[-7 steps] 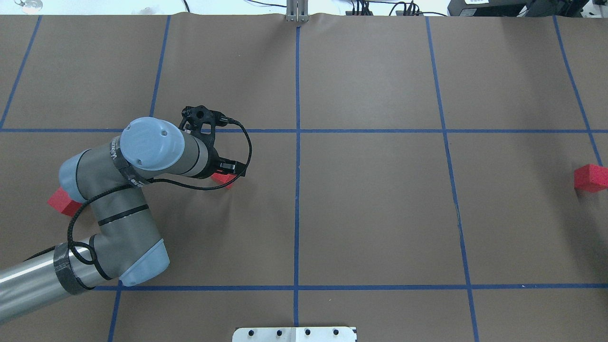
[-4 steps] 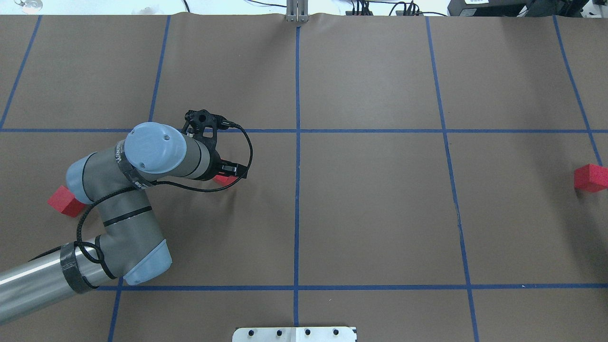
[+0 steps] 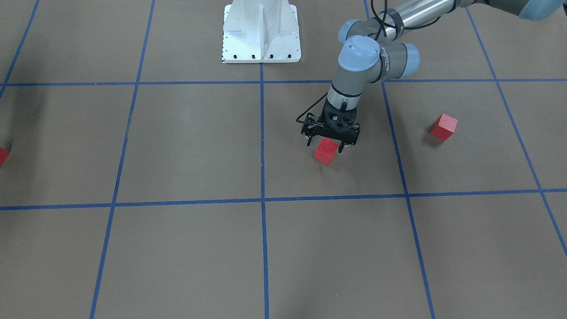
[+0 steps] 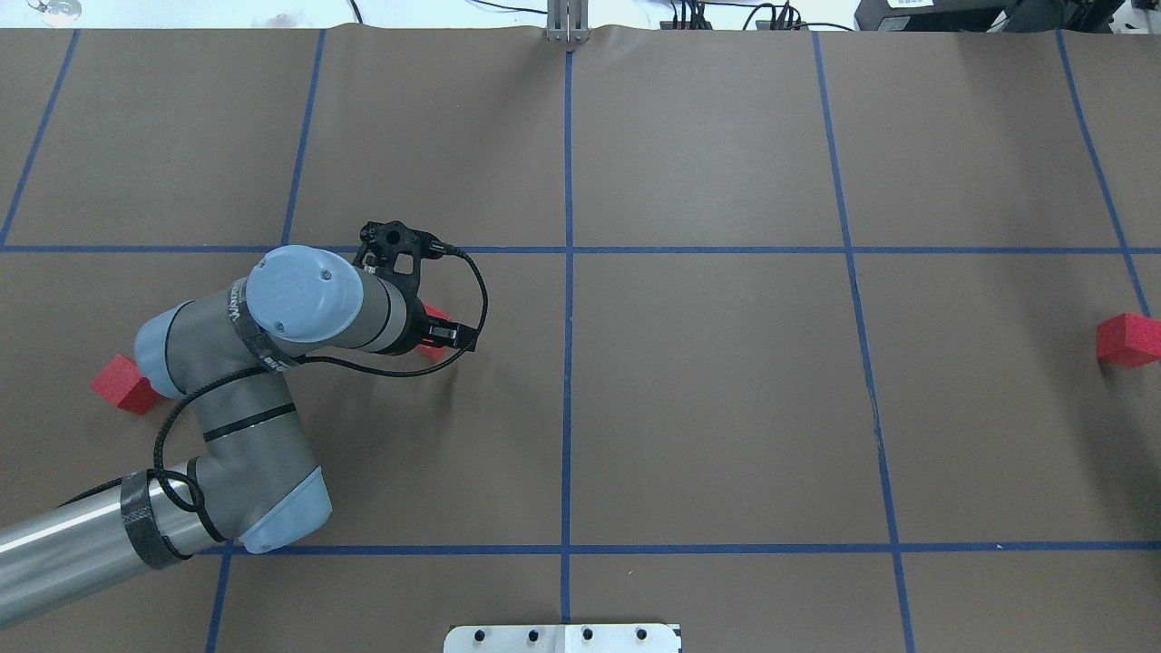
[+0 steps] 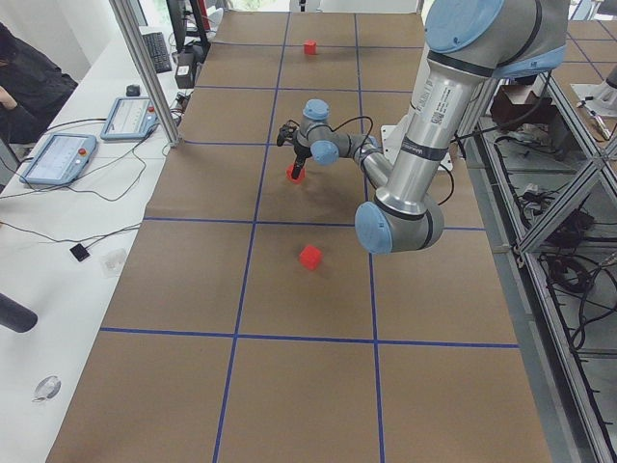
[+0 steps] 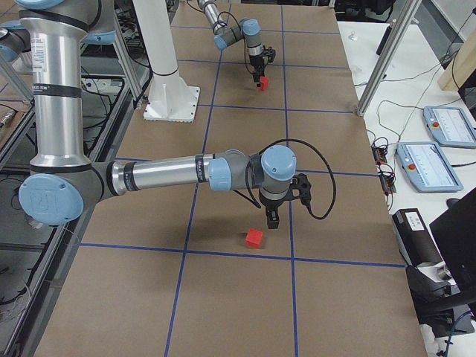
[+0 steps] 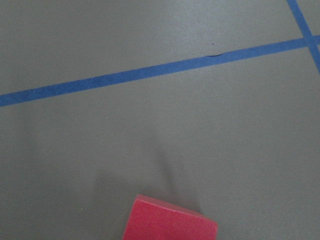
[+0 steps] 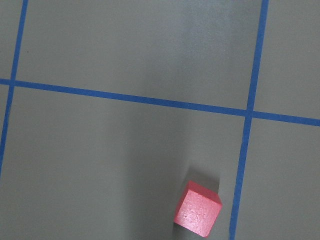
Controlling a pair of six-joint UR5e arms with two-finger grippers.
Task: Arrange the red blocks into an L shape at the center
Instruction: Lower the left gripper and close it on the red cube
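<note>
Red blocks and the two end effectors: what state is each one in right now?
left end effector, open, fingers either side of the inner block.
inner block, sitting on the floor between those fingers.
left-side block, loose on the floor, untouched.
right-side block, loose on the floor beside a tape line.
right end effector, hanging well above the floor near the right-side block; open.

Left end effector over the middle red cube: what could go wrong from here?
1. The left end effector straddles the middle red cube with little room either side; a small offset could let a finger nudge or tip it rather than clamp it.
2. The right end effector hangs by the right red cube; if both arms head for the center together, they may crowd each other there.
</note>
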